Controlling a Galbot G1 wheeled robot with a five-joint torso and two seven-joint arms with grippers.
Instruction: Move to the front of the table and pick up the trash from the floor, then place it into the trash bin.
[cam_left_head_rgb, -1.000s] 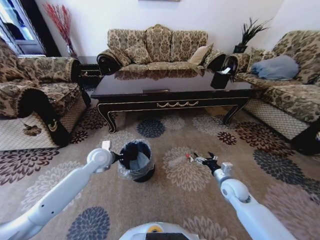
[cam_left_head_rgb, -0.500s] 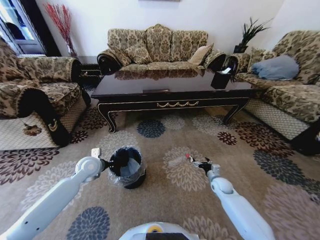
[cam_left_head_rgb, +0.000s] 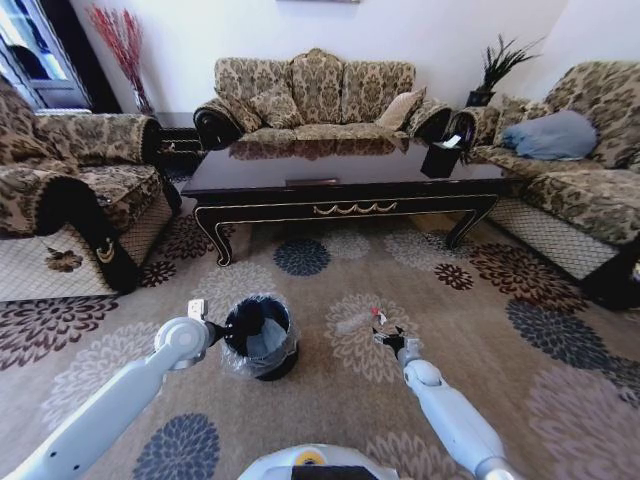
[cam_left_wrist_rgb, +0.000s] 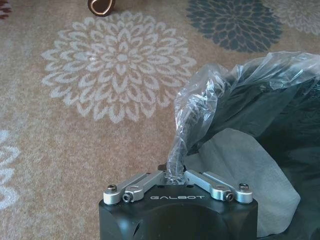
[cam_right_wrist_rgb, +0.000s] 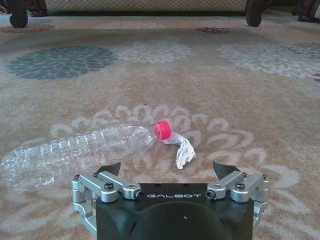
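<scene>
Bare patterned beige carpet (cam_right_wrist_rgb: 240, 100) lay open around the clear red-capped plastic bottle (cam_right_wrist_rgb: 80, 150); a small white wrapper scrap (cam_right_wrist_rgb: 184, 150) touched its cap.

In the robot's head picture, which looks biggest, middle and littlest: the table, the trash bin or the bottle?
1. The table looks biggest, though it stands farthest back.
2. The trash bin, held at its rim by the left pincer.
3. The bottle, just ahead of the open right pincer, looks littlest.
</scene>
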